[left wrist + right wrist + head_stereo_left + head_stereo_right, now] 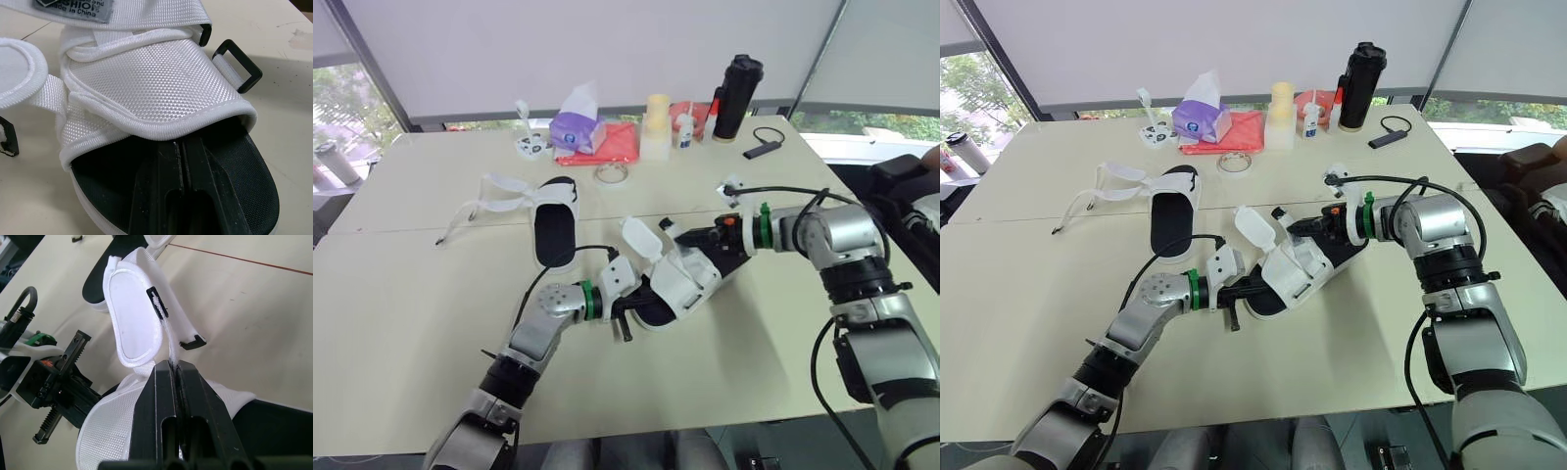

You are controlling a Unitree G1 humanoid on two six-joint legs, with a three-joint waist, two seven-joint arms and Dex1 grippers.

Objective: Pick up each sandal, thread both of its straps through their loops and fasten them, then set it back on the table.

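A white sandal with a black footbed is held just above the table's middle. My left gripper is shut in its toe end; in the left wrist view the fingers lie on the black footbed under the white toe flap, near a black loop. My right gripper is shut on a thin white strap that rises to a black loop. The second sandal lies flat behind and to the left, its loose straps spread over the table.
Along the far edge stand a purple tissue pack, a red cloth, a pale stacked container, a small glue bottle and a black flask. A tape roll and a black dongle lie nearby.
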